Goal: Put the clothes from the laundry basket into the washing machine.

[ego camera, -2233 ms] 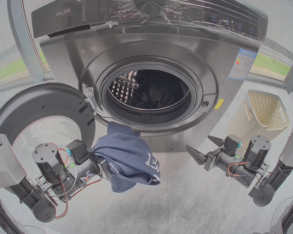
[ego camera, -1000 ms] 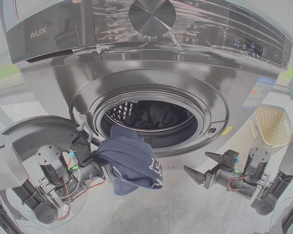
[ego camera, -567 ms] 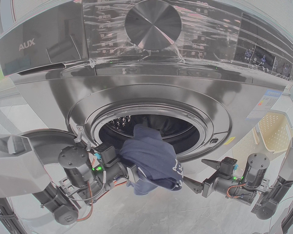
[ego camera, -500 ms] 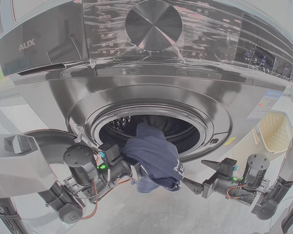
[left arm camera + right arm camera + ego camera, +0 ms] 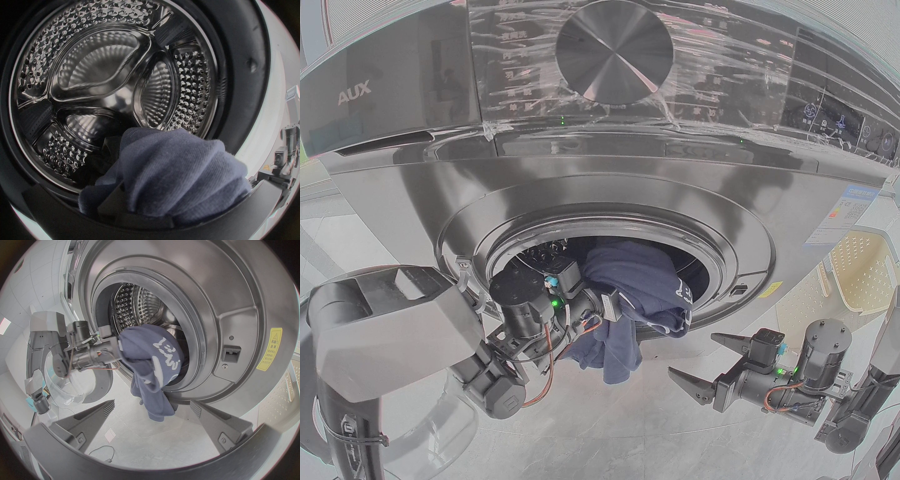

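Navy sweatshirt [image 5: 640, 281] hangs long-axis vertical, upper end seemingly inside the drum [image 5: 137, 308].

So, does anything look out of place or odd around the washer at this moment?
The navy sweatshirt in the left gripper is only partly in the drum: one end hangs down outside, over the door opening's lower rim. Wrinkled plastic film also covers the control panel.

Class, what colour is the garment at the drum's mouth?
Garment: navy, white print; right wrist view.
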{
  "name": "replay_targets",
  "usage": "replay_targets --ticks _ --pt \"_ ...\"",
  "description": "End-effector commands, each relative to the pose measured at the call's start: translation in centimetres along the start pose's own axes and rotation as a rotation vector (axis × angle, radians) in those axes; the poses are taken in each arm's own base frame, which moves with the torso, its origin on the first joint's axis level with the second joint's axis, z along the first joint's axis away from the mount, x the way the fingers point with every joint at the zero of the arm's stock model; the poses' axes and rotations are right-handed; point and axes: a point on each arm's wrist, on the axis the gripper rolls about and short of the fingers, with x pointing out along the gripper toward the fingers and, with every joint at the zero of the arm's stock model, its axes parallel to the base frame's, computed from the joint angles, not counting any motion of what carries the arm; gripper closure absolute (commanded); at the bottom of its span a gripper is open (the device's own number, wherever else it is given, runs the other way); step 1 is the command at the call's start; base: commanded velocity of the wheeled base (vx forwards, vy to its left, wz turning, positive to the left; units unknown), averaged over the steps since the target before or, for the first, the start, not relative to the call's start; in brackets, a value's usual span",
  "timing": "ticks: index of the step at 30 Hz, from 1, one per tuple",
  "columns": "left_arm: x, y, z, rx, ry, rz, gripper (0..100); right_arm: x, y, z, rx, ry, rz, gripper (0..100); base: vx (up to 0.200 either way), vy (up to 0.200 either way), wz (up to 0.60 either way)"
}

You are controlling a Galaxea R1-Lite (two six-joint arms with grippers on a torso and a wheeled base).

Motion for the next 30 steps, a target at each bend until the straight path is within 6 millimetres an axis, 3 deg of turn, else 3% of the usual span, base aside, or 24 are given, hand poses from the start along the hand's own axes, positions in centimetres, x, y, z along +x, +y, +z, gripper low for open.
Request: replay_targets --ticks 1,9,16,20,26,27,30 --pt "2.8 1.5 -2.5 0.006 0.012 0.034 100 0.0 0.0 -0.3 0.000 0.016 0.001 0 0.000 0.000 0.00" --pt "5.4 1.7 -1.9 0.006 0.004 0.040 100 -0.1 0.0 -0.5 0.000 0.025 0.002 0 0.000 0.000 0.00" --pt "8.4 3.1 -1.7 0.008 -0.041 0.102 100 0.0 0.4 -0.6 0.000 0.028 0.015 0 0.000 0.000 0.00" --pt "10.5 4.3 0.6 0.005 -0.099 0.184 100 0.0 0.4 -0.6 0.000 0.029 0.015 0 0.000 0.000 0.00" --pt "10.8 4.4 1.3 -0.001 -0.117 0.201 100 0.1 0.4 -0.6 0.001 0.029 0.014 0 0.000 0.000 0.00" --pt "10.8 4.4 1.3 -0.002 -0.119 0.201 0 0.1 0.4 -0.6 0.001 0.029 0.014 0 0.000 0.000 0.00" --pt "10.7 4.4 1.3 -0.011 -0.114 0.201 0 0.1 0.4 -0.6 0.001 0.029 0.015 0 0.000 0.000 0.00"
